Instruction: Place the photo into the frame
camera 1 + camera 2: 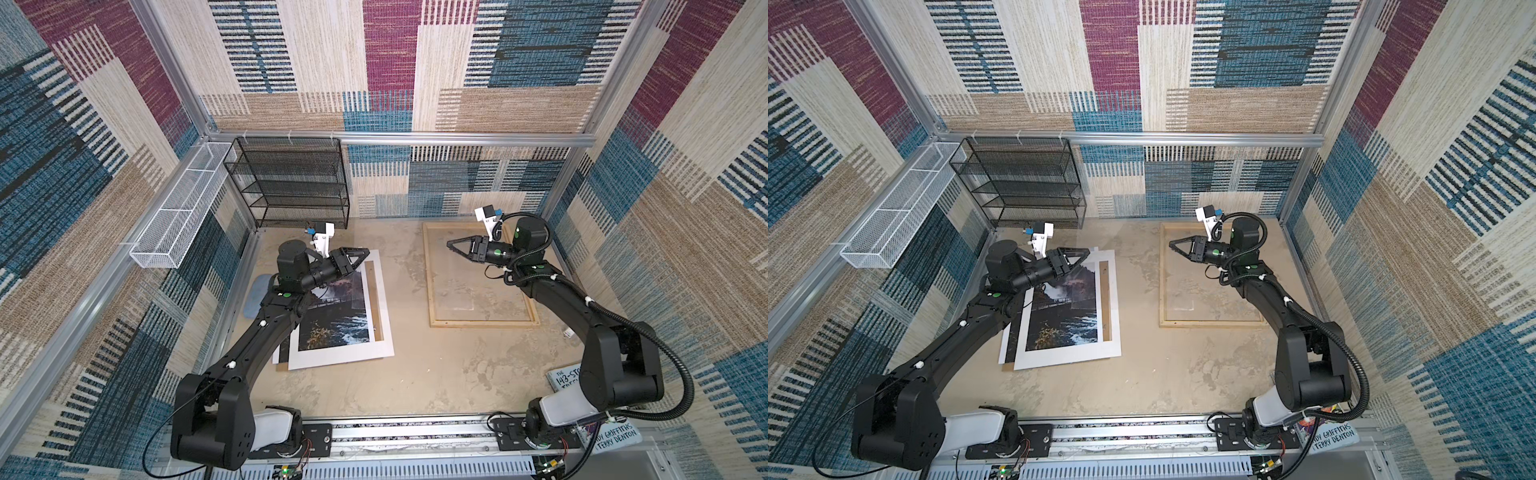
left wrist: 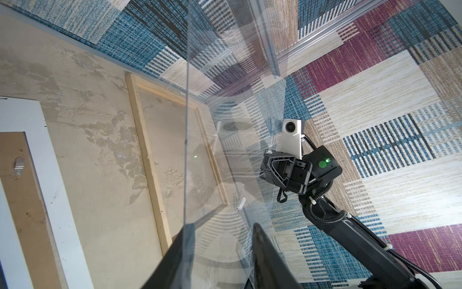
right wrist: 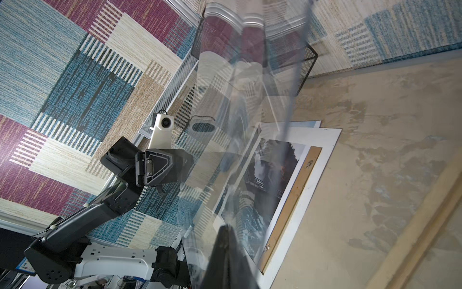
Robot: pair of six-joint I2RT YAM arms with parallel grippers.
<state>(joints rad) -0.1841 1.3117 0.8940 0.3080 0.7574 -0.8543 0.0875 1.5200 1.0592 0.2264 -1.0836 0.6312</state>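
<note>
Black tapered fingers of the right gripper (image 3: pixel 226 226) press together at the bottom of the right wrist view. They pinch a clear, glossy plastic sheet (image 3: pixel 232 112) that bows and mirrors the woven walls. The left gripper (image 2: pixel 223 225) has its jaws apart, and the sheet's straight edge rises between them. Both top views barely show that sheet. The photo (image 1: pixel 336 320), a dark waterfall print, lies left of centre under a white mat board (image 1: pixel 345 359) on the mottled beige table (image 1: pixel 415 374). The frame (image 1: pixel 482 322), thin pale wood strips, lies flat right of centre, well apart.
</note>
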